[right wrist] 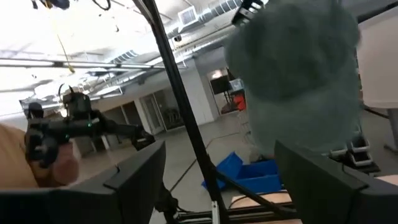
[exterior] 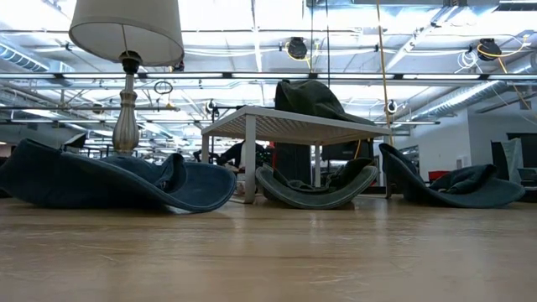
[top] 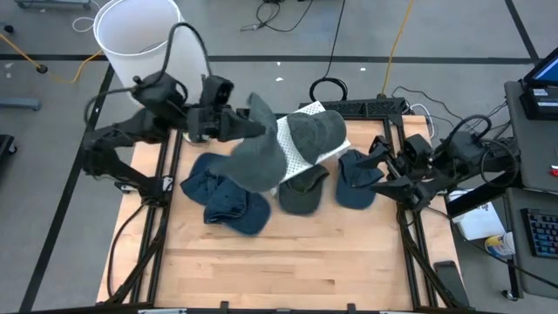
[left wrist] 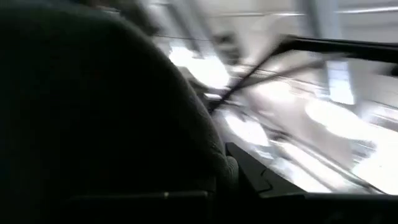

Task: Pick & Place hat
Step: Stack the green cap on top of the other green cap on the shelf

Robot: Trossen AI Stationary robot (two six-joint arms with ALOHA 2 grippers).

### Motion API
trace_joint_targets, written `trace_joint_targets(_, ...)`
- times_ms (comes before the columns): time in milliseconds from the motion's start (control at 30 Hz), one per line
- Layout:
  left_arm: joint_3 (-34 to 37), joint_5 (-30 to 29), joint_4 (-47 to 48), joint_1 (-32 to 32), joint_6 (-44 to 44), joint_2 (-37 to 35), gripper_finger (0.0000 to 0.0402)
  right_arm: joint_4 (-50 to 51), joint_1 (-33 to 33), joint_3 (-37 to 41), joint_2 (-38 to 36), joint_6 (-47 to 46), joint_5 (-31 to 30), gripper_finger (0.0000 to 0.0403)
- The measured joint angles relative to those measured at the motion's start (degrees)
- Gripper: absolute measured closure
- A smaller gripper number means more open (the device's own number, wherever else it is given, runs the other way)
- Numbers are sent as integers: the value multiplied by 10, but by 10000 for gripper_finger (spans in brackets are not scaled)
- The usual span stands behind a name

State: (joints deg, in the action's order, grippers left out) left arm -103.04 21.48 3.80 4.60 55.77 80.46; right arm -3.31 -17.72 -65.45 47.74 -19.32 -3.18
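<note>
A grey hat (top: 261,153) hangs in the air over the table's left half, with my left gripper (top: 242,125) shut on it. It fills the left wrist view as a dark mass (left wrist: 99,112) and shows in the right wrist view (right wrist: 298,62). Another grey-green hat (top: 318,131) lies on top of a small white stand (exterior: 252,126). Three blue hats (top: 227,201) (top: 353,185) and a dark green one (top: 301,194) lie on the wooden table. My right gripper (top: 373,166) stands open at the table's right, above the right blue hat, touching nothing. My left gripper holds the grey hat by its far-left edge (top: 253,122), coming at it about level from the table's left. The hat is lifted clear and spreads out from the fingers toward the near side. The fingers show in the high view, shut in a pinch on the hat's edge.
A lamp with a white shade (top: 135,35) stands beyond the table's far left corner. Cables and a black frame (top: 366,106) run along the far edge. The near half of the wooden table (top: 288,262) is bare board.
</note>
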Motion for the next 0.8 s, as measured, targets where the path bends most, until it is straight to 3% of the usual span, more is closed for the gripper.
trace_joint_targets(167, 1, -195, 146, -19, -41, -36, 386, -1, 0, 0, 9, 53, -15, 112)
trace_joint_targets(300, 1, -319, 193, -37, -58, -41, 386, -1, 0, 0, 12, 128, -56, 113)
trace_joint_targets(567, 0, -472, 268, -50, -68, -27, 386, -50, 0, 0, 7, 283, -153, 113)
trace_joint_targets(800, 1, -530, 325, -49, -42, 0, 386, -93, 0, 0, -8, 322, -251, 113)
